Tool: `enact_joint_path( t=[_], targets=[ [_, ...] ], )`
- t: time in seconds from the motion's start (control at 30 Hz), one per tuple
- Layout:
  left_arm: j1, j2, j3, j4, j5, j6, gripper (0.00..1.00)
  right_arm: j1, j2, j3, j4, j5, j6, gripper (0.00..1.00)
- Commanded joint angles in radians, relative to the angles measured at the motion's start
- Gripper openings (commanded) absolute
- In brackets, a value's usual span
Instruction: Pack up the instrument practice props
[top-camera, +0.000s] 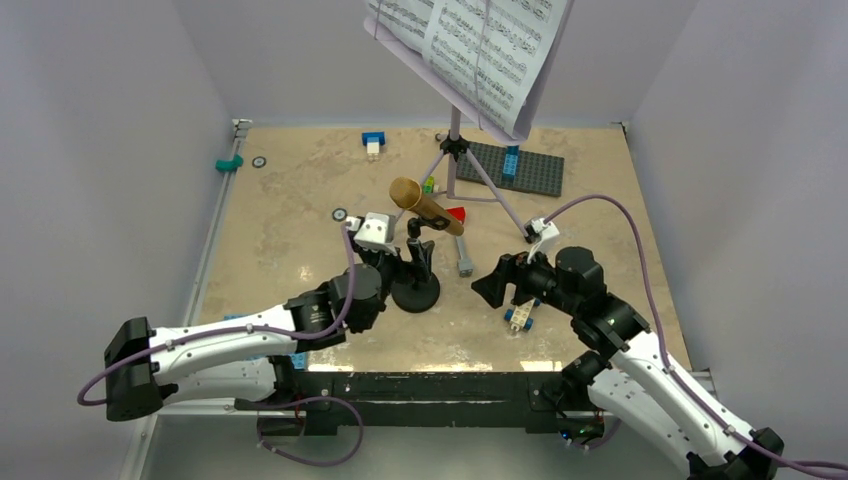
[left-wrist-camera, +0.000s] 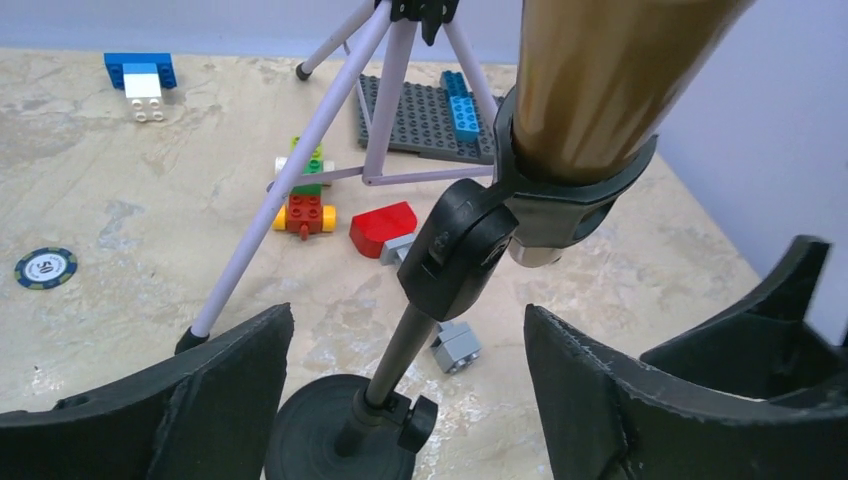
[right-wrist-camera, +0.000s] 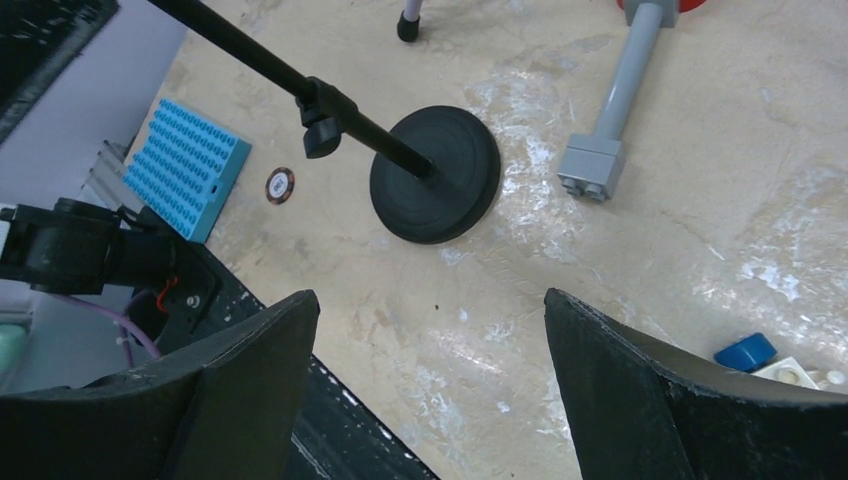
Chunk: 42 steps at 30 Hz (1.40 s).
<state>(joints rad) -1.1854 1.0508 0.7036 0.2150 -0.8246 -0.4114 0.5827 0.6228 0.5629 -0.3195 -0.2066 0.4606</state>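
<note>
Between fingers (left-wrist-camera: 215, 400) of left hand (left-wrist-camera: 407, 325), mic stand (left-wrist-camera: 392, 365)

Gold microphone (top-camera: 425, 205): centre of the top view, clipped in its holder, tilted, head toward upper left. Small black mic stand (top-camera: 415, 290): round base flat, just below centre, shaft leaning slightly. Lavender music stand (top-camera: 455, 150): upright, top centre, tripod legs spread. White sheet-music pages (top-camera: 470, 50): on its desk, top edge, printed side up.
</note>
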Motion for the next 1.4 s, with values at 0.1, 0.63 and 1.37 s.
enact_joint_path(
  t=[0.1,0.63,1.37],
  targets=[
    [0.004,-0.161,-0.089,0.086,0.098,0.076,0.95,0.003,0.044,-0.016,0.117,-0.108,0.038,0.88],
    [0.253,-0.171,-0.116,0.147,0.693,0.171,0.73,0.003,0.122,-0.027,0.219,-0.137,0.067,0.88],
    [0.350,-0.039,-0.083,0.270,0.812,0.207,0.36,0.002,0.216,-0.021,0.299,-0.166,0.092,0.87]
  ],
)
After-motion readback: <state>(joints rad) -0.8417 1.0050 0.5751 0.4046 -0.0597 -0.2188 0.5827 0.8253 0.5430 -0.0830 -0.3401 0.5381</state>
